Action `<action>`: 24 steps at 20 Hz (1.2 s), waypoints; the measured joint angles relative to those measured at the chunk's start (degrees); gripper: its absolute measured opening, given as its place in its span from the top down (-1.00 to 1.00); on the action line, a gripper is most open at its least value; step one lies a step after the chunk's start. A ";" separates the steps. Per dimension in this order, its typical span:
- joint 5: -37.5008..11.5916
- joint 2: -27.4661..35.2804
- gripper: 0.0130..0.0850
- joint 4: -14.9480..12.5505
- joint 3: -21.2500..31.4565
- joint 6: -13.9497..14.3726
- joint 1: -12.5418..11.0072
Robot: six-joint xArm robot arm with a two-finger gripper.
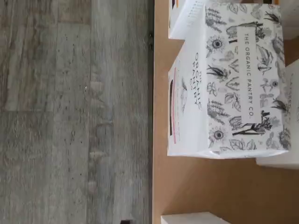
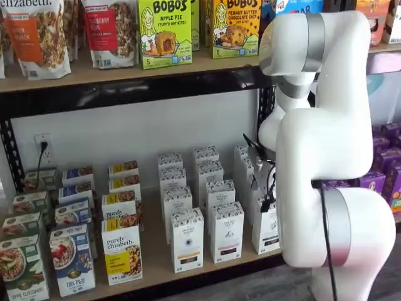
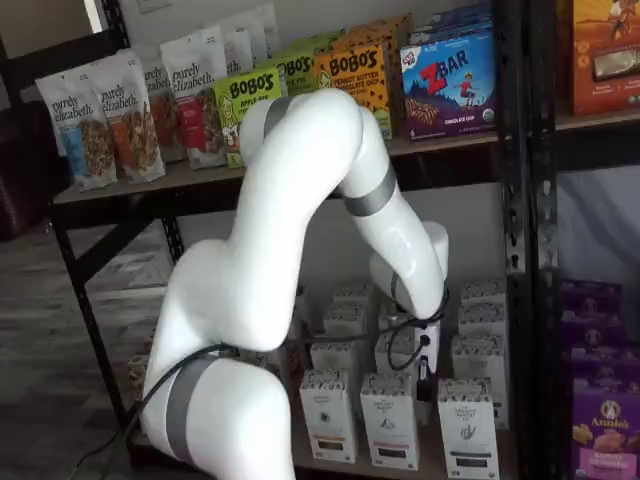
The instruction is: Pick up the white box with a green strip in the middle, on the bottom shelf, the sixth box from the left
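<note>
A: Start at the left of the bottom shelf (image 2: 155, 257). What stands there?

B: Coloured cereal boxes in three columns, ending with the yellow purely elizabeth box (image 2: 121, 251) at the front. After that, white cartons in three columns.

A: How many white ones?

B: Four in the first column and four in the second. The arm (image 2: 326, 125) covers part of the third, so I cannot count that one.

A: And the white box we want?

B: The white box (image 2: 265, 227) stands upright at the front of that third column, the rightmost of the three front cartons in both shelf views (image 3: 467, 428). It has a speckled top and a dark band low on its face (too small here to call it green).

A: Where is the tool?

B: The tool (image 2: 266, 199) hangs behind and to the left of that box, with a cable beside it. In a shelf view only the black fingers show (image 3: 424, 372). Its jaws stand wide and no box is between them.

A: What does the wrist view give?

B: One whole carton (image 1: 233, 79) seen from above, its flowered top reading THE ORGANIC PANTRY CO., with a thin pink line on its face. Corners of four more white cartons show around it, tan board lies under them, and grey plank floor (image 1: 70, 116) lies beyond the shelf edge.

A: Anything further right?

B: Purple boxes (image 2: 388, 169) on the next shelf unit. Above, two Bobo's boxes (image 2: 164, 31) stand side by side.
</note>
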 joint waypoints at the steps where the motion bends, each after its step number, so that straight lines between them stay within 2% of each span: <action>1: 1.61 0.39 -1.00 -1.31 -1.11 1.12 -0.27; 2: 4.00 1.43 -1.00 -3.24 -3.41 2.61 -0.82; 3: 5.16 2.26 -1.00 -3.98 -5.04 3.16 -1.11; 7: 6.36 4.33 -1.00 -5.62 -8.56 4.47 -1.45; 14: 1.83 7.54 -1.00 -10.35 -10.61 8.03 -1.50; 24: -2.53 11.46 -1.00 -13.58 -12.36 9.64 -2.33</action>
